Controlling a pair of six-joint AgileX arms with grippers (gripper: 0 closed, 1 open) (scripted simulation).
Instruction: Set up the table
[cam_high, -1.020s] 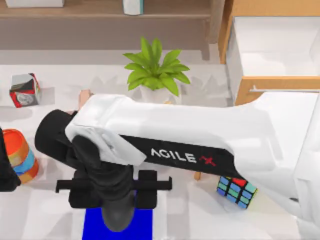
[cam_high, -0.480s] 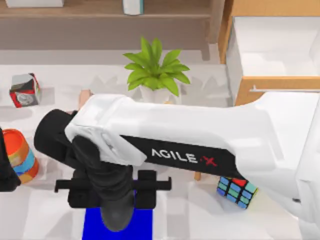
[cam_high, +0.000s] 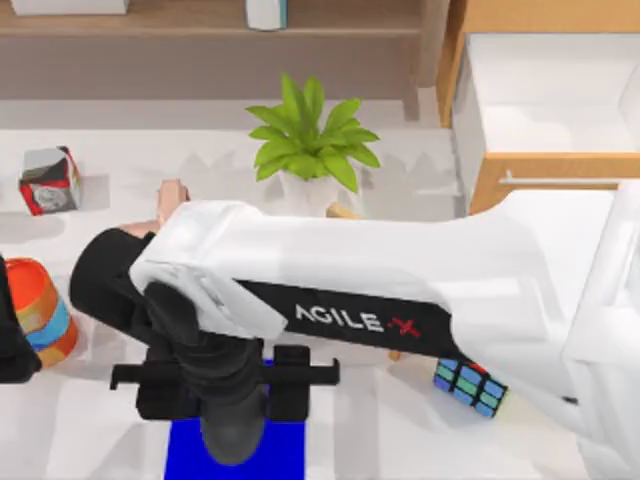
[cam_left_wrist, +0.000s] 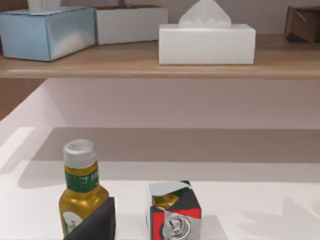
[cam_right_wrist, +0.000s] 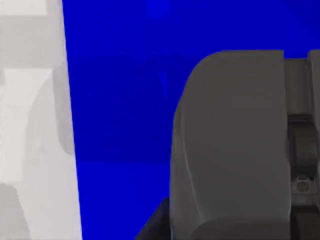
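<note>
White and smooth, the desk (cam_high: 400, 430) spreads beneath everything and carries all the smaller things. Light-wood drawer cabinet (cam_high: 545, 110) stands at the far right with its drawer pulled open. My right arm (cam_high: 400, 280) stretches from the right side across the middle of the desk, and the right gripper (cam_high: 225, 385) hangs over the blue mat (cam_high: 185, 450) near the front edge; in the right wrist view the mat (cam_right_wrist: 120, 100) lies beneath a dark finger (cam_right_wrist: 230, 145), but I cannot tell whether the jaws stand apart or together, nor whether they hold anything. A wooden shelf (cam_left_wrist: 150, 62) runs along the back with 3 tissue boxes. A potted plant (cam_high: 310, 145) stands behind the arm. My left arm sits parked at the left edge, next to a striped cup (cam_high: 40, 310). A colourful cube (cam_high: 470, 385) lies just beside the right arm, a red and white box (cam_high: 48, 180) at the far left, near a yellow bottle (cam_left_wrist: 82, 192).
</note>
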